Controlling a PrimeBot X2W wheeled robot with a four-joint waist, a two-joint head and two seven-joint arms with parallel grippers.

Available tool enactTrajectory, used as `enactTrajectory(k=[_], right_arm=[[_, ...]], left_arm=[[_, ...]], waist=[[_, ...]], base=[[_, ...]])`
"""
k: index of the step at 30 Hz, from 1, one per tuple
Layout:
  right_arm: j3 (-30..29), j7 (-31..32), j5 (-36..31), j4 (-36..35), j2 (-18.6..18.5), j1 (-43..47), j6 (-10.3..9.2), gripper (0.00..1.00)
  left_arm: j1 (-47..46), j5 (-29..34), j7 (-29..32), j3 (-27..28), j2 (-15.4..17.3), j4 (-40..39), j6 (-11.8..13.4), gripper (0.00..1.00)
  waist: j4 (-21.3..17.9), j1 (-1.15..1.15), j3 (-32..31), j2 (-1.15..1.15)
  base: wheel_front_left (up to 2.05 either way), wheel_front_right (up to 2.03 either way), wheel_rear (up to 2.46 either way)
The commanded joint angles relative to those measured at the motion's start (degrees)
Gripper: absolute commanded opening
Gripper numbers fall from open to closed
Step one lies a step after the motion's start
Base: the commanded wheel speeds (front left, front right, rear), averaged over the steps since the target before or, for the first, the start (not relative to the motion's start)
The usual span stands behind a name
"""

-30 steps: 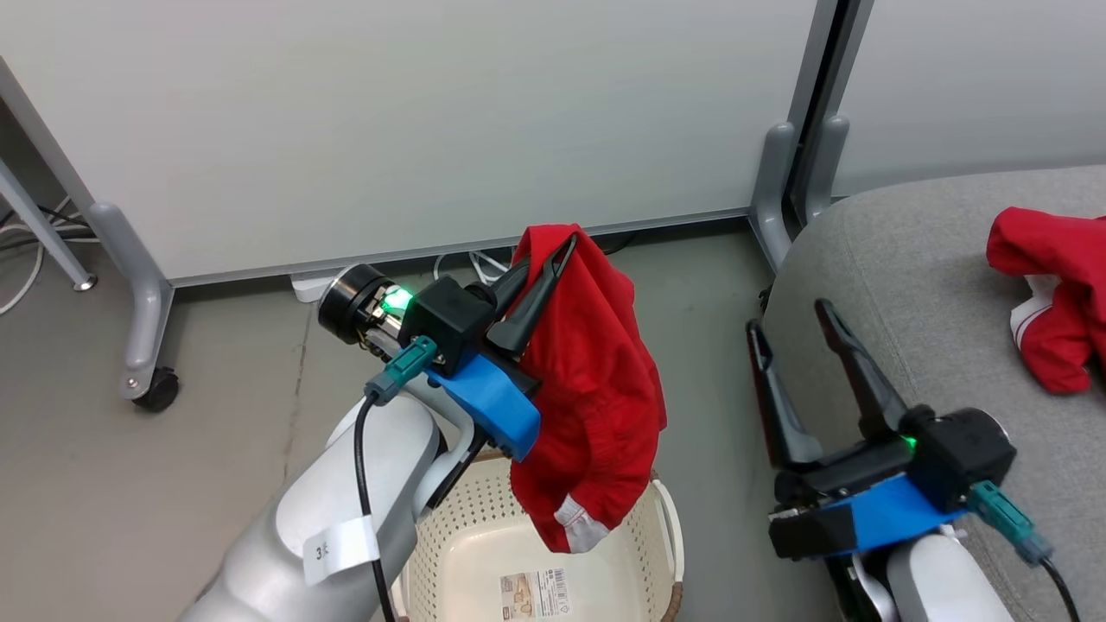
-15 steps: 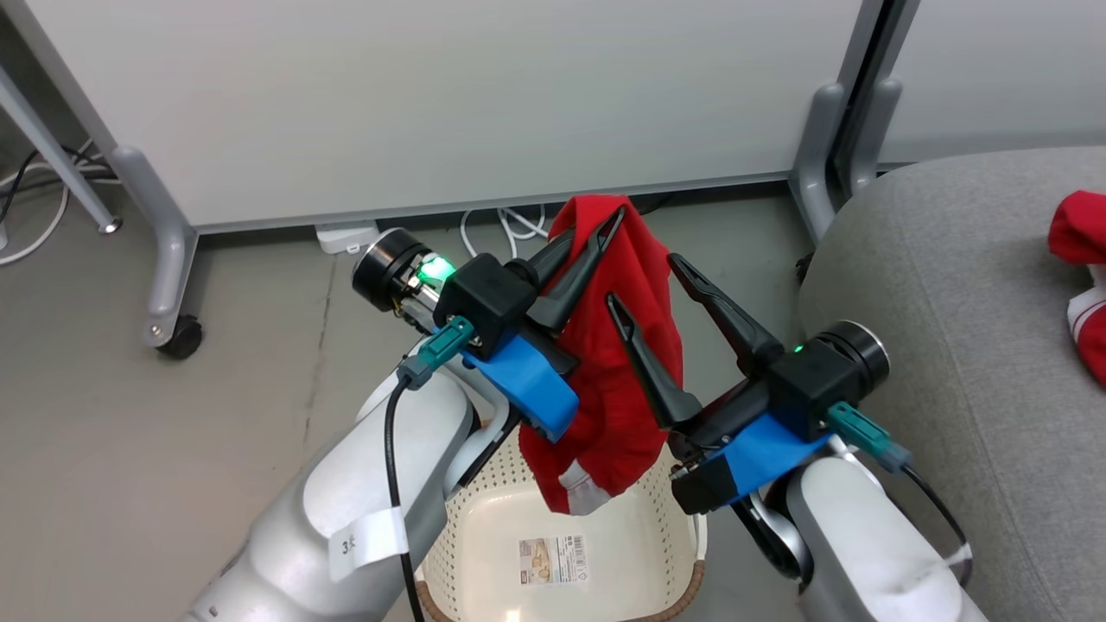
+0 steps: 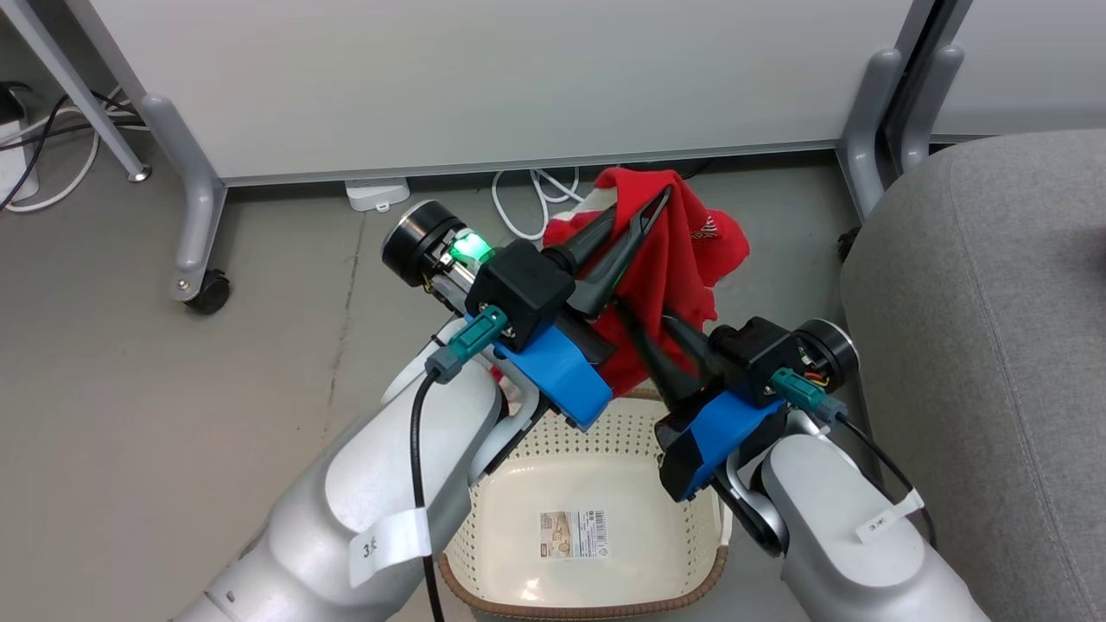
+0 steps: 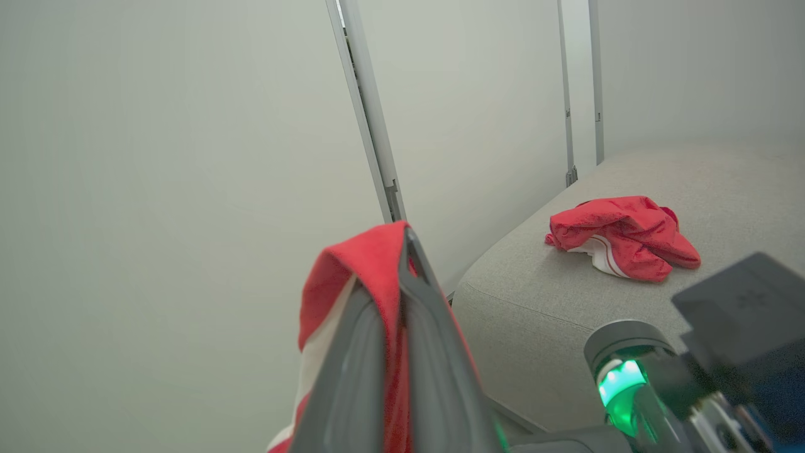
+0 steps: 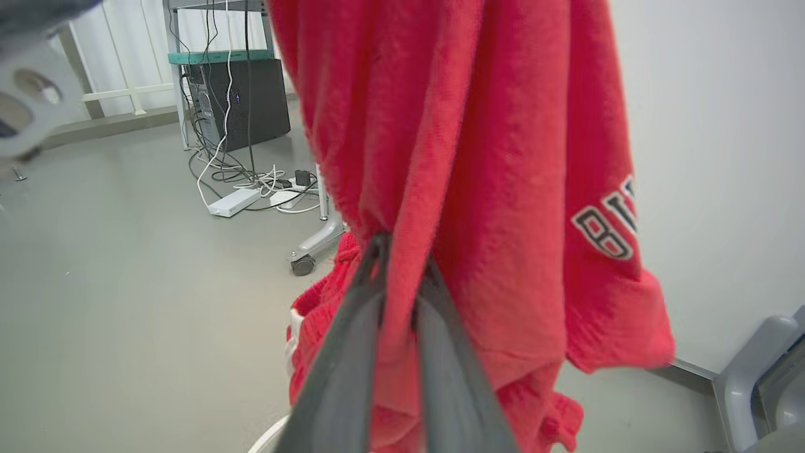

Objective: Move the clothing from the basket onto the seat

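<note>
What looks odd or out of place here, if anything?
Nothing spilled or damaged. Only oddity: one red garment dangles above the basket, pinched by left end effector and right end effector; a second garment lies crumpled on the seat.

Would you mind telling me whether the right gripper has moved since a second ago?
Yes. The right gripper left the seat edge, swung towards the robot's left to the basket, and closed on the red garment.

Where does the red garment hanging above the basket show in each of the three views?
Head view: held red garment at upper centre, above the basket.
Left wrist view: bottom centre, left of the seat.
Right wrist view: hanging through the centre, top to bottom.
Shared landmark: the white partition panel behind it.
</note>
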Motion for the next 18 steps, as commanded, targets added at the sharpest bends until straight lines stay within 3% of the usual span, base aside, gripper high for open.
enactTrajectory(k=[1,18], right_arm=[[0.15,0.02,0.34,0.07,0.17,-0.88,0.01,0.0],[0.9,0.02,1.88,-1.49,0.28,0.83,0.01,0.0]], left_arm=[[-0.42,-0.15,-0.29,0.21,0.06,-0.15,-0.07,0.0],[0.93,-0.22,-0.29,0.69,0.37,0.28,-0.08,0.0]], waist=[[-0.02,-0.01,-0.08,0.0],[-0.47,-0.01,-1.47,0.0]], base=[[0.0,0.0,0.0],[0.0,0.0,0.0]])
